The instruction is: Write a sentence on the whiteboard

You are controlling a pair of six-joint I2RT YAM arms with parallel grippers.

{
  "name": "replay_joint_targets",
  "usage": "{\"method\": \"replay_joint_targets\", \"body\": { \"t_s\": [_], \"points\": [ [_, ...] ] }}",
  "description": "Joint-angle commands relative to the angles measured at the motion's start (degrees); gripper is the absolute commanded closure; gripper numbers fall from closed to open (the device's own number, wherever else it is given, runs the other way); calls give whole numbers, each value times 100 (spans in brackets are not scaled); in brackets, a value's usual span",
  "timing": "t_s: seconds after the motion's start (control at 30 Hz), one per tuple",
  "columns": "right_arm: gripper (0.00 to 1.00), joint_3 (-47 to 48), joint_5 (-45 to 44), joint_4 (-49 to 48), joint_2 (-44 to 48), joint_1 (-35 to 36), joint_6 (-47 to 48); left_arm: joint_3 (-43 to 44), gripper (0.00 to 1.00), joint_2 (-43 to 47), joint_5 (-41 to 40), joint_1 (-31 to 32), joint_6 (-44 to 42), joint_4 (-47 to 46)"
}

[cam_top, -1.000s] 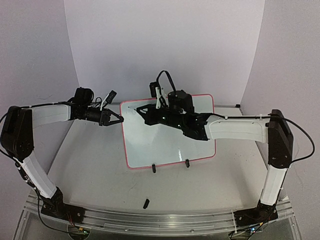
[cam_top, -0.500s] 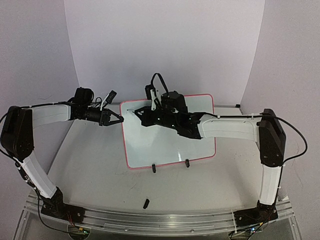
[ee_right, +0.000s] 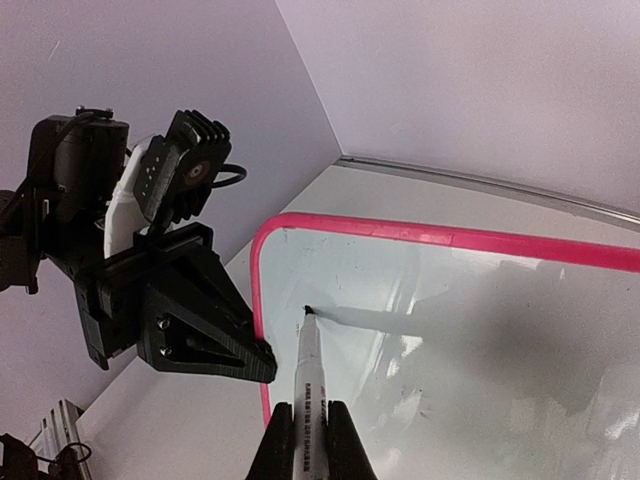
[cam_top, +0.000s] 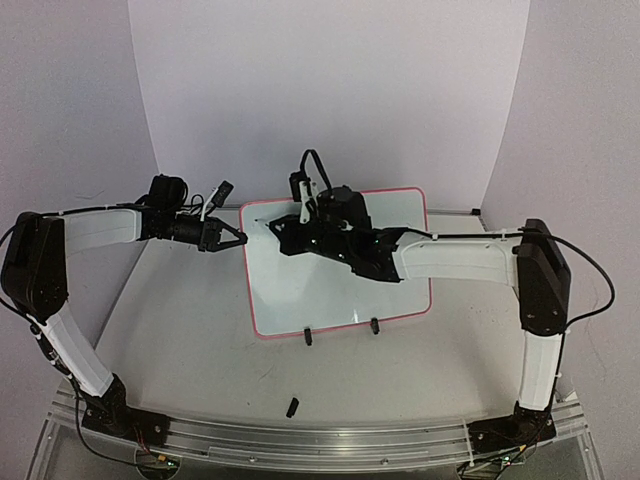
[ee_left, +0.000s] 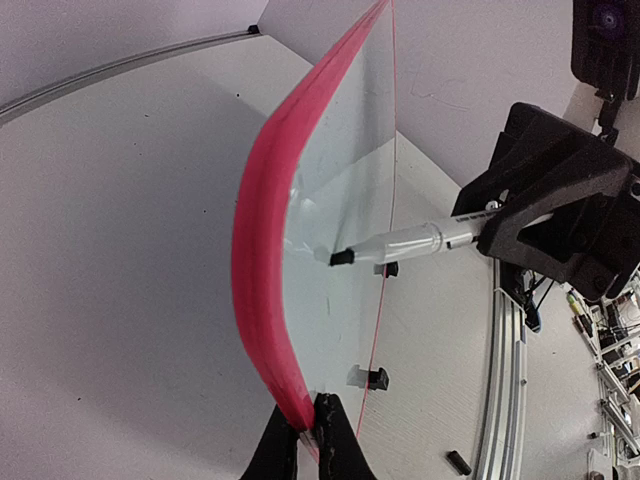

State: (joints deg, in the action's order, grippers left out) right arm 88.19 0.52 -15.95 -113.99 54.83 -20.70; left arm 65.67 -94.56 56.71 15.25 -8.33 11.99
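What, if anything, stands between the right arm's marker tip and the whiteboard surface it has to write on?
Nothing visible. The marker, held in the right gripper, has its tip at the whiteboard near its far left corner, touching or nearly so. The left gripper pinches the frame edge beside it, off the white surface.

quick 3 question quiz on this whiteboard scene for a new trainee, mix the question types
1. True or false: the left gripper is pinching the red frame of the whiteboard.
2. Seen from above, the tip of the marker is nearest which corner of the board? A) far left B) far right C) near right
3. Which gripper holds the marker?
Key: 1 true. 2 A. 3 the right gripper.
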Motion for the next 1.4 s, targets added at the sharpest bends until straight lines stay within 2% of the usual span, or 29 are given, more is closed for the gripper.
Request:
{"method": "replay_joint_targets", "body": {
  "t_s": [0.0,0.6,0.77,0.87,1.37],
  "points": [
    [100,-290,-448,342,21,-50,-84,113,100,12,-310,124,-509,148],
    [100,-654,-291,376,407,105,-98,119,100,32,-335,119,-497,156],
    [100,-761,129,-17,729,215,66,131,100,38,-375,122,-495,163],
    [100,-724,84,-147,839,265,191,134,100,43,-386,121,-485,161],
    [100,165,-502,105,135,282,589,140,100,49,-375,139,-461,151]
  ]
}}
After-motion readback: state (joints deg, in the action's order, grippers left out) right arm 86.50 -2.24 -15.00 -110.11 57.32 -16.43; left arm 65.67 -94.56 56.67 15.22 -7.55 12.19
